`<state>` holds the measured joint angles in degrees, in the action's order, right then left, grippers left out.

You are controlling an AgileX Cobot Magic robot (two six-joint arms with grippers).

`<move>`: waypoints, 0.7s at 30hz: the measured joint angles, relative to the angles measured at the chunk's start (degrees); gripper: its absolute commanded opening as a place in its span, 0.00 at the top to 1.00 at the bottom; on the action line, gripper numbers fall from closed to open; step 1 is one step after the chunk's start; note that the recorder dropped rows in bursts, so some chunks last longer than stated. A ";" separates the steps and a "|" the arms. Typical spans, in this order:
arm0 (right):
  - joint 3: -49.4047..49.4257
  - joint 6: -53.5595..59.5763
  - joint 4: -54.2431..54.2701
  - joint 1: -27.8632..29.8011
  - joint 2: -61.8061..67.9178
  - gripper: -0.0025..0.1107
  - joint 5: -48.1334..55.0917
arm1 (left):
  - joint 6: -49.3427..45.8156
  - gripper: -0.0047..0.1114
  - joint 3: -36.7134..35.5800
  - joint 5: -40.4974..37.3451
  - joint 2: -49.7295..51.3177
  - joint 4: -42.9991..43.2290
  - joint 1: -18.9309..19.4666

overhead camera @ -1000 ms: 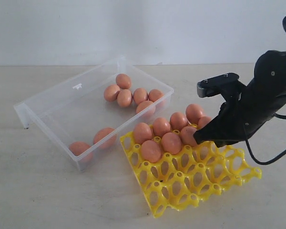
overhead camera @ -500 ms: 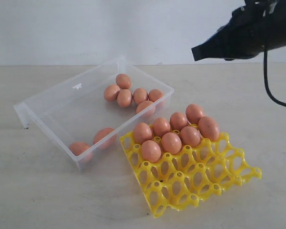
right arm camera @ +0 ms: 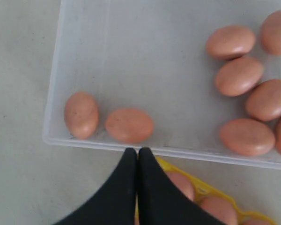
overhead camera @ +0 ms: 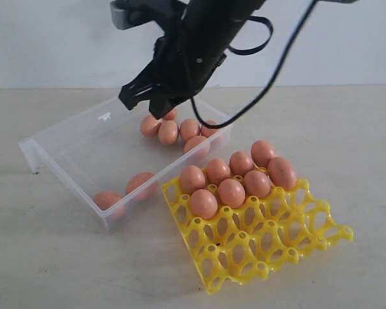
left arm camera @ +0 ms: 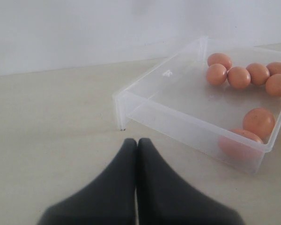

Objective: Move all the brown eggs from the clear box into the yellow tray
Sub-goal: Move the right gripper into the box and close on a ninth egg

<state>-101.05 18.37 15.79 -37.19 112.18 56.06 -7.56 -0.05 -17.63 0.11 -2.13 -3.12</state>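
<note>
1. Tabletop (overhead camera: pixel 51 257) in the exterior view was pale beige and matte, with a plain white wall (overhead camera: pixel 51 38) behind. The clear box (overhead camera: pixel 64 132), frosted and low-walled, sat at ten o'clock from the yellow tray (overhead camera: pixel 270 241), just beside its corner. Brown eggs (overhead camera: pixel 231 192), smooth and orange-brown, filled two rows along the tray's twelve-o'clock edge. More clustered toward two o'clock inside the box, and two lay against its six-o'clock wall. The right claw (overhead camera: pixel 141 96), black, hung above the box near the cluster, with a cable (overhead camera: pixel 276 64) looping behind it. A small raised white mark (overhead camera: pixel 103 117) on the box was too small to read.

2. Left wrist view: the left claw (left arm camera: pixel 136 143) was pinched together, empty, over bare tabletop (left arm camera: pixel 47 131) and apart from the clear box (left arm camera: pixel 145 101). The brown eggs (left arm camera: pixel 238 77) sat inside it; the mark (left arm camera: pixel 167 73) stayed unreadable.

3. Right wrist view: the right claw (right arm camera: pixel 138 152) was pressed closed, holding nothing, over the wall of the clear box (right arm camera: pixel 56 93) beside the yellow tray (right arm camera: pixel 210 190). Two brown eggs (right arm camera: pixel 129 125) lay just inside that wall.
</note>
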 measured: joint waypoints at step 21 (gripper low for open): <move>-19.85 -12.82 0.06 0.00 20.10 0.47 -2.58 | 0.00 1.00 0.00 0.00 0.00 0.00 0.00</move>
<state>-120.90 5.55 15.84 -37.19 132.27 53.48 -7.56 -0.05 -17.63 0.11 -2.13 -3.12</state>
